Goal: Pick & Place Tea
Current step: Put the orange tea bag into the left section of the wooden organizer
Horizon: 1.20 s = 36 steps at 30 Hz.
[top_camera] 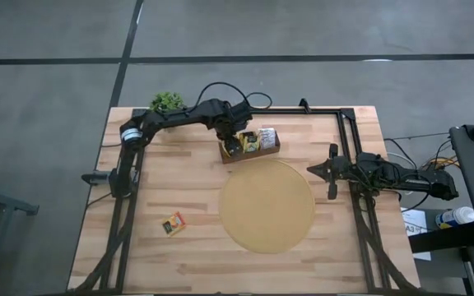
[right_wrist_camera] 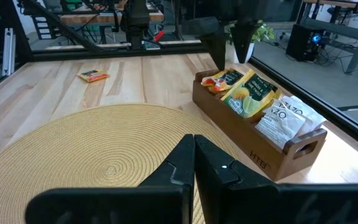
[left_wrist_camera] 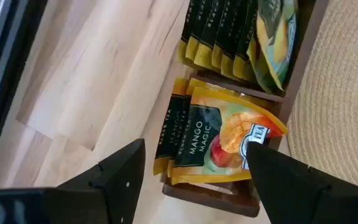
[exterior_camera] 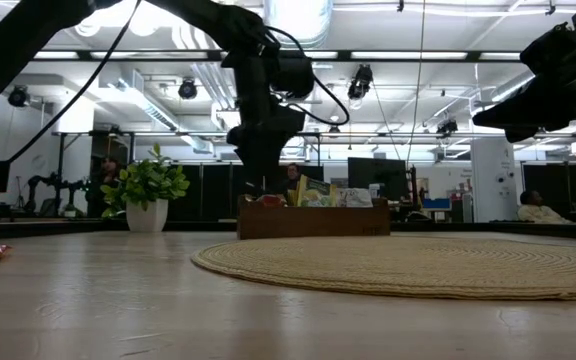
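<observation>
Three slots of the wooden tray (top_camera: 250, 153), just above centre in the high view, hold upright tea sachets (right_wrist_camera: 248, 93): orange-red at one end, yellow-green in the middle, white at the other. One stray sachet (top_camera: 174, 223) lies flat on the surface (top_camera: 171, 173), lower left of the high view, well apart from the tray and left of the round mat (top_camera: 267, 205).

Left hand (left_wrist_camera: 191, 171) hangs directly over the tray's left end, fingers spread, nothing between them; the orange-red "Mango Magic" sachets (left_wrist_camera: 219, 140) sit just below the fingertips.

Right hand (top_camera: 313, 170) waits at the right edge of the mat, fingers pressed together, empty.

Judgement: either a release into the tray has just finished or a pick from it is about to start; cannot tell which. If placing, the next move calls for lifting clear of the tray walls, crossing to the lower-left sachet, and descending low enough to pinch a thin flat packet off the wood.
</observation>
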Available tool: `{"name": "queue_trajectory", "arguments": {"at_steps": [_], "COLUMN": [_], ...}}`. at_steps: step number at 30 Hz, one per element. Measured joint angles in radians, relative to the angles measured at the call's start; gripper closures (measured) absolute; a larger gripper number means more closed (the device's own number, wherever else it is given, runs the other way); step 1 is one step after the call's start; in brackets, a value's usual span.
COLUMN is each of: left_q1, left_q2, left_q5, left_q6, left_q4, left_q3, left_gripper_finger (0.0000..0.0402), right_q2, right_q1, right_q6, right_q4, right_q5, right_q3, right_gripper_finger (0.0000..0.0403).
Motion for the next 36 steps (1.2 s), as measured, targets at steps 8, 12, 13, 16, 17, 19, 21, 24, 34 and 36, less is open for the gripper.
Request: {"name": "queue_trajectory", "arguments": {"at_steps": [8, 12, 13, 16, 17, 19, 21, 24, 34, 36], "left_q1": [-0.001, 0.0, 0.0, 0.0, 0.0, 0.0, -0.001, -0.002, -0.003, -0.007], "left_q2": [0.001, 0.001, 0.001, 0.001, 0.001, 0.001, 0.001, 0.001, 0.001, 0.001], "left_q5": [0.013, 0.028, 0.029, 0.029, 0.029, 0.02, -0.024, -0.139, -0.257, -0.244], "left_q6": [0.022, 0.026, 0.026, 0.026, 0.026, 0.027, 0.027, 0.034, 0.063, 0.061], "left_q4": [0.022, 0.043, 0.052, 0.078, 0.09, 0.113, 0.129, 0.142, 0.162, 0.158], "left_q3": [-0.052, -0.084, -0.092, -0.115, -0.123, -0.141, -0.154, -0.168, -0.175, -0.174], "left_gripper_finger": [0.0129, 0.0129, 0.0129, 0.0129, 0.0129, 0.0129, 0.0129, 0.0129, 0.0129, 0.0129], "right_q2": [0.0, 0.0, 0.0, 0.0, 0.0, 0.0, 0.0, 0.0, 0.0, 0.0], "right_q1": [0.0, 0.0, 0.0, 0.0, 0.0, 0.0, 0.0, 0.0, 0.0, 0.0], "right_q6": [0.0, 0.0, 0.0, 0.0, 0.0, 0.0, 0.0, 0.0, 0.0, 0.0], "right_q4": [0.0, 0.0, 0.0, 0.0, 0.0, 0.0, 0.0, 0.0, 0.0, 0.0], "right_q5": [0.0, 0.0, 0.0, 0.0, 0.0, 0.0, 0.0, 0.0, 0.0, 0.0], "right_q3": [0.0, 0.0, 0.0, 0.0, 0.0, 0.0, 0.0, 0.0, 0.0, 0.0], "right_gripper_finger": [0.0394, 0.0394, 0.0394, 0.0394, 0.0394, 0.0394, 0.0394, 0.0394, 0.0394, 0.0394]}}
